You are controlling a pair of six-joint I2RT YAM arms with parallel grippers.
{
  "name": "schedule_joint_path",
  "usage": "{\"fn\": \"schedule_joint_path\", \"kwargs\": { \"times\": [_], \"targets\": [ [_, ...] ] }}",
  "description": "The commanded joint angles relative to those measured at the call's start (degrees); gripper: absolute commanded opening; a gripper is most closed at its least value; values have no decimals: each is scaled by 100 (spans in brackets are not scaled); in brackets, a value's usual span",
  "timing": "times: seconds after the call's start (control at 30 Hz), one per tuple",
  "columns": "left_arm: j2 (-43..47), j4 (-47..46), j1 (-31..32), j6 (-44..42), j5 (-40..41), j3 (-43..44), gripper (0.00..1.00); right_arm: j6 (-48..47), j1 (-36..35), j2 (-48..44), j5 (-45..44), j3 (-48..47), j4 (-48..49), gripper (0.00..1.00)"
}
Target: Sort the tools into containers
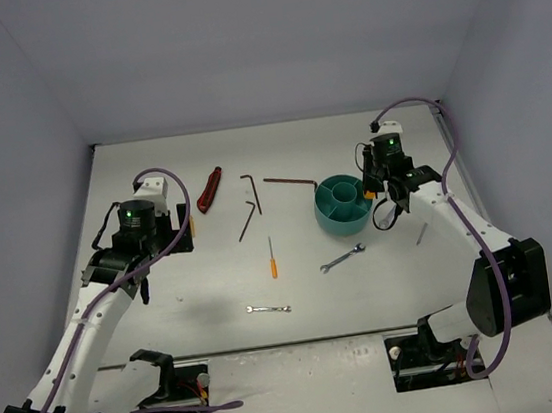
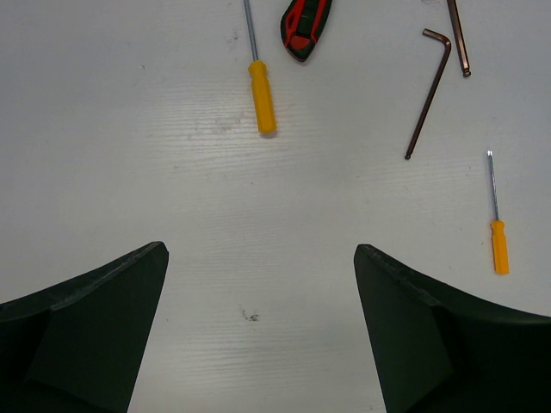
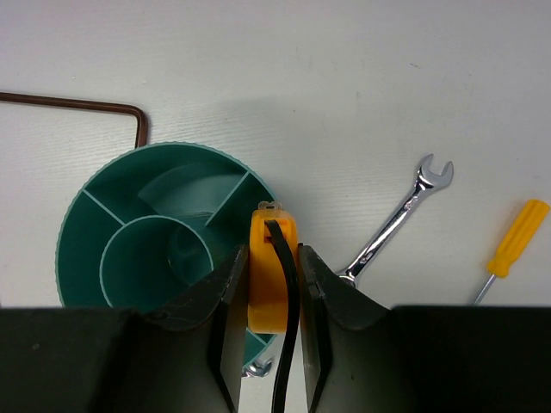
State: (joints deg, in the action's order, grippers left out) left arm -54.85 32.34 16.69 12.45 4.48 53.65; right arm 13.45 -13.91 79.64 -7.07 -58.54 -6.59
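Note:
The teal tub [image 1: 341,205] stands right of the table's middle; it also shows in the right wrist view [image 3: 155,148]. My right gripper [image 3: 274,284] is shut on the yellow tape measure [image 3: 267,258] and holds it over the tub's right rim [image 1: 368,195]. My left gripper [image 2: 258,301] is open and empty over bare table at the left [image 1: 181,236]. Ahead of it lie an orange screwdriver [image 2: 261,95], the red-and-black tool [image 2: 306,26], hex keys [image 2: 430,90] and a second screwdriver [image 2: 499,245]. A silver wrench [image 3: 396,219] lies beside the tub.
In the top view the red-and-black tool [image 1: 209,189], three hex keys [image 1: 251,191] [image 1: 247,220] [image 1: 290,180], a screwdriver [image 1: 272,257] and two wrenches [image 1: 343,258] [image 1: 269,309] lie mid-table. A thin grey tool [image 1: 421,234] lies under the right arm. Grey walls enclose the table.

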Motion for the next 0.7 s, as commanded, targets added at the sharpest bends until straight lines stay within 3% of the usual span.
{"fn": "schedule_joint_path", "kwargs": {
  "times": [0.0,0.3,0.4,0.47,0.67],
  "targets": [
    [72,-219,-43,-5,-35,84,87,43,-6,14,133,-17,385,0],
    [53,-211,-51,-24,-70,76,87,153,-15,304,210,104,396,0],
    [45,-218,-43,-40,-70,67,87,202,-7,307,54,106,396,5],
    [45,-212,-43,-41,-70,67,87,219,-6,289,-16,106,397,17],
    [62,-202,-43,-51,-61,58,87,282,-15,326,-31,112,396,32]
  ]
}}
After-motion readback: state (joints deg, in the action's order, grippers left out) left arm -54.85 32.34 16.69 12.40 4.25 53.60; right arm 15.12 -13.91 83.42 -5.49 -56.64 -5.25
